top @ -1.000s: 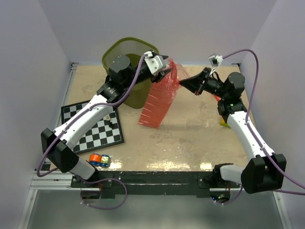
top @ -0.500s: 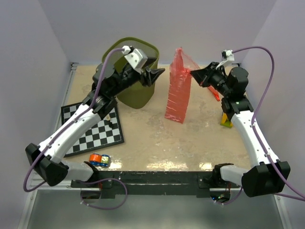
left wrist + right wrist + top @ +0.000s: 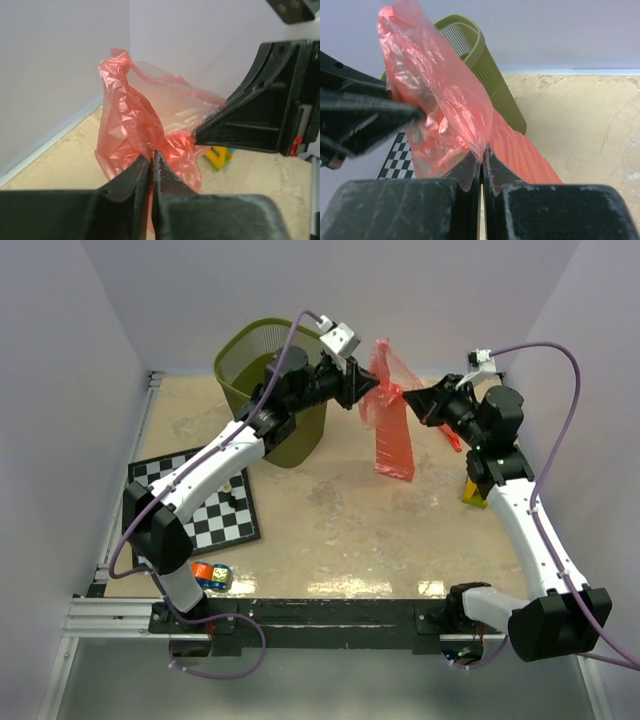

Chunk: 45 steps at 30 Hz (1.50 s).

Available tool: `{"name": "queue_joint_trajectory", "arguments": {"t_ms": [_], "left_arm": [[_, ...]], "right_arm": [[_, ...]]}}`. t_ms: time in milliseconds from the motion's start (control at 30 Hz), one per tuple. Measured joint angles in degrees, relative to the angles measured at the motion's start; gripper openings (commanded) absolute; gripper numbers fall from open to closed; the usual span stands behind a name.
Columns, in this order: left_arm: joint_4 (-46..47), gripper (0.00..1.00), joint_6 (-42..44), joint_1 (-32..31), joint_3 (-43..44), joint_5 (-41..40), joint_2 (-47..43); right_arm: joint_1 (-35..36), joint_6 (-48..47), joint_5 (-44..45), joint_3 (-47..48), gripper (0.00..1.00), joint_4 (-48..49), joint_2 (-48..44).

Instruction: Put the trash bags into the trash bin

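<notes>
A crinkly red-pink trash bag (image 3: 392, 435) hangs in the air right of the trash bin, its lower end reaching down to the table. My left gripper (image 3: 360, 392) is shut on the bag's upper left side; in the left wrist view the jaws (image 3: 151, 156) pinch the film (image 3: 130, 130). My right gripper (image 3: 412, 400) is shut on the bag's upper right side, its jaws (image 3: 483, 152) closed on a fold of the film (image 3: 440, 90). The olive-green mesh trash bin (image 3: 245, 345) stands upright at the back left, just behind my left wrist, and also shows as the green wall (image 3: 495, 80).
A checkerboard mat (image 3: 200, 505) lies front left, with a small orange-and-blue toy (image 3: 208, 575) near the front edge. Yellow blocks (image 3: 472, 495) sit by my right arm. A small red strip (image 3: 452, 437) shows on the table under my right wrist.
My left gripper swung right from the bin to the hanging bag and closed on it. The bag, still held by my right gripper, shifted slightly right.
</notes>
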Motion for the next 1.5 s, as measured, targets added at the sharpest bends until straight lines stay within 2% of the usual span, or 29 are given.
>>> {"name": "queue_joint_trajectory", "arguments": {"t_ms": [100, 267, 600, 933, 1033, 1133, 1267, 1367, 1500], "left_arm": [[-2.2, 0.0, 0.7, 0.2, 4.2, 1.9, 2.2], [-6.2, 0.0, 3.3, 1.2, 4.4, 1.2, 2.3], [-12.1, 0.0, 6.8, 7.9, -1.0, -2.4, -3.2], [-13.5, 0.01, 10.3, 7.2, -6.8, -3.8, -7.9], [-12.7, 0.41, 12.3, 7.4, -8.6, -1.6, -8.7], [-12.0, 0.57, 15.0, 7.7, -10.0, 0.9, -10.1], [-10.5, 0.64, 24.3, 5.1, -10.1, 1.5, -12.2], [-9.8, 0.64, 31.8, 0.0, -9.7, 1.2, -13.4], [-10.9, 0.64, 38.7, -5.4, -4.8, 1.5, -11.7]], "right_arm": [[0.0, -0.3, 0.3, -0.4, 0.0, 0.0, -0.8], [-0.1, -3.6, 3.9, -0.2, 0.0, -2.5, -0.8], [-0.8, -10.5, 13.4, 1.6, 0.0, -10.8, -0.3], [-0.8, -13.4, 16.0, 5.2, 0.0, -15.1, 0.7], [-1.2, -15.8, 12.3, 7.0, 0.0, -16.5, 1.5], [-2.2, -18.1, 8.4, 8.9, 0.0, -17.7, 2.6], [-1.6, -20.5, 6.1, 11.7, 0.0, -18.6, 4.2], [0.1, -22.0, 5.6, 13.8, 0.0, -19.0, 5.1], [2.2, -22.4, 5.7, 15.7, 0.0, -19.0, 6.2]]}}
